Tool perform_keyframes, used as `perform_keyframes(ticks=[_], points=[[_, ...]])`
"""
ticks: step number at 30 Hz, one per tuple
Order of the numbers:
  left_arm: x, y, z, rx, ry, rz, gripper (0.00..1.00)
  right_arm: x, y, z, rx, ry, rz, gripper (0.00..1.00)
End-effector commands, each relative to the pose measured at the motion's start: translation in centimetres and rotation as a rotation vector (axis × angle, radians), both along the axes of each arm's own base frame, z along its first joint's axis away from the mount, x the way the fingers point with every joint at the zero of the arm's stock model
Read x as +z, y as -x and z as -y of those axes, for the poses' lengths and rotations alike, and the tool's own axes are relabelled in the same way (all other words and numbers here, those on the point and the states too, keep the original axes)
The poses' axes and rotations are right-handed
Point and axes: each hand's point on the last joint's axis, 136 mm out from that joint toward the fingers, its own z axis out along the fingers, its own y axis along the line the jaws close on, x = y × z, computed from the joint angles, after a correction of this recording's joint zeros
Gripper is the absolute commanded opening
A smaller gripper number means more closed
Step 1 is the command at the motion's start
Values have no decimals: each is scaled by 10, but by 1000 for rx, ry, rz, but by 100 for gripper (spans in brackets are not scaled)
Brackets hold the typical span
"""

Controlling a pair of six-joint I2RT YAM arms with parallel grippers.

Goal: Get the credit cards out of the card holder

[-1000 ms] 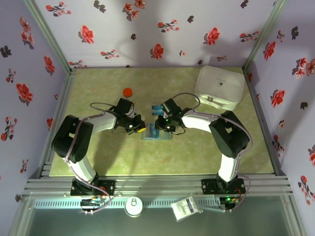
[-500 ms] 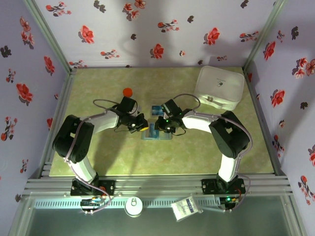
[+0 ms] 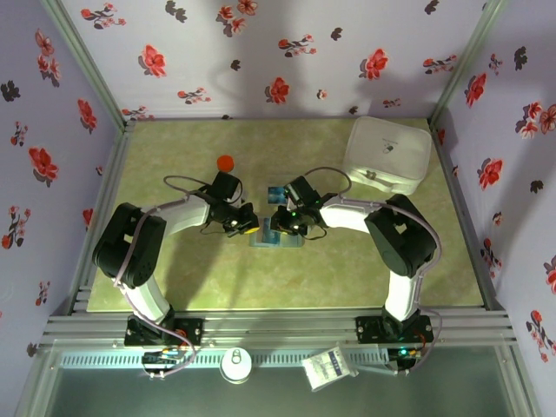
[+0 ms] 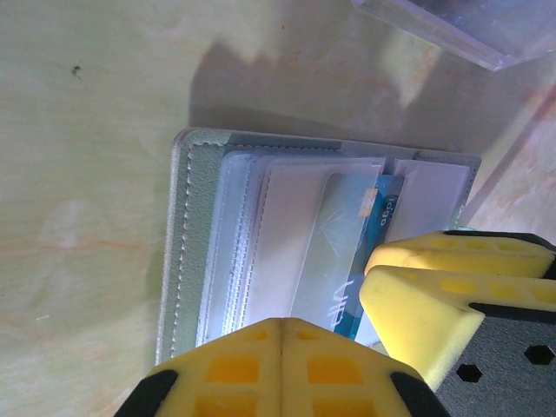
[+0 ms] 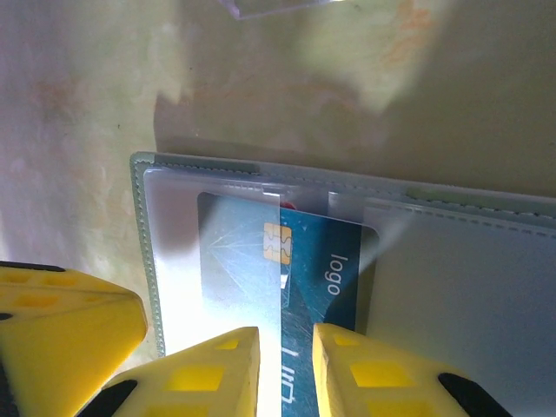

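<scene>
The grey card holder point(image 3: 276, 238) lies open and flat on the mat between my two grippers. A blue credit card point(image 5: 321, 261) with a gold chip sits half out of its clear pocket, and a sliver of red point(image 5: 289, 207) peeks past its top edge. My right gripper point(image 5: 285, 343) hovers low over this card, its fingers a narrow gap apart, with the card flat beneath them. My left gripper point(image 4: 282, 328) is shut with nothing in it, its tips down over the card holder's point(image 4: 187, 261) near edge. In the top view the left gripper point(image 3: 248, 228) and right gripper point(image 3: 280, 224) nearly meet.
A clear plastic box point(image 3: 274, 193) with a card in it stands just behind the holder. An orange-capped bottle point(image 3: 225, 162) is at the back left, and a large white lidded container point(image 3: 387, 155) at the back right. The right gripper's yellow finger point(image 4: 426, 287) crowds the left wrist view.
My left gripper has shifted a little to the right, closer onto the holder's left end. The right gripper and the card have hardly moved.
</scene>
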Motion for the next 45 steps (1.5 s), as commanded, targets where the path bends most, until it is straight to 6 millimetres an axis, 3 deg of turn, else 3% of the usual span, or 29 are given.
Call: perform_keyframes(ticks=[1, 12, 21, 34, 45], points=[[-2, -1, -1, -18, -22, 6, 3, -7, 2, -6, 3, -9, -29, 25], [-4, -1, -2, -23, -33, 4, 3, -4, -1, -13, 13, -32, -28, 25], [-18, 0, -26, -31, -184, 13, 1, -6, 0, -11, 13, -19, -34, 25], [-32, 4, -24, -47, -179, -24, 0, -4, -5, -18, 19, -34, -35, 25], [-26, 1, -21, -48, -167, -8, 0, 4, -6, -21, 26, -53, -30, 25]])
